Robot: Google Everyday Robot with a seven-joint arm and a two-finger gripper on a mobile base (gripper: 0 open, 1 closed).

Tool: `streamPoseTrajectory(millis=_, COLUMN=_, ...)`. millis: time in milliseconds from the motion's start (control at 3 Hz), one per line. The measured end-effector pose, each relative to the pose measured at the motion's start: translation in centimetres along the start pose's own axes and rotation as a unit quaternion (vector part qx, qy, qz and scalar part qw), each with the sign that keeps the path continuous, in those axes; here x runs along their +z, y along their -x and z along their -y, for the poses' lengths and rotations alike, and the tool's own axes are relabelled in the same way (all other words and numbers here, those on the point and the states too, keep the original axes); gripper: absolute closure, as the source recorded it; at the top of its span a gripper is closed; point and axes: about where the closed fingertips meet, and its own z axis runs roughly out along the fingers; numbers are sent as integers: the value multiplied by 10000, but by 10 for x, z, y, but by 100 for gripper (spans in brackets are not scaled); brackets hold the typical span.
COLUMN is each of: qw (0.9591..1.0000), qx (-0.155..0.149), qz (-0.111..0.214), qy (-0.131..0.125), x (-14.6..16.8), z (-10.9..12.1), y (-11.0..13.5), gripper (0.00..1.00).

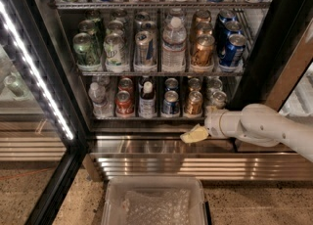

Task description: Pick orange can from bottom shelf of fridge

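End effector below the bottom rack, copper-orange metal can unheld

The white, smooth, tube-shaped arm (264,127) reaches in from 3 o'clock, and its pale yellow end effector (194,134) hangs over the shiny steel ledge at the foot of the tall black-framed glass-door fridge (58,67). Whether it is open or closed cannot be told, and it holds nothing. The small copper-orange metal can (193,103), cylindrical with a silver top, stands upright at the front of the thin silvery wire bottom shelf (146,118), at 12 o'clock from the end effector and apart from it. A glossy blue can (171,102) stands at its 9 o'clock. A clear, rounded-corner plastic bin (154,185) sits on the speckled floor at 6 o'clock.
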Motion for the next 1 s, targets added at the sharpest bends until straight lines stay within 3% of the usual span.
streamPoseTrajectory(millis=667, qw=9987, qx=-268, qz=-221, qy=-380, x=21, z=12, y=-17, gripper=0)
streamPoseTrajectory(millis=1000, qw=9984, qx=-358, qz=-95, qy=-432, x=33, z=19, y=-4, gripper=0)
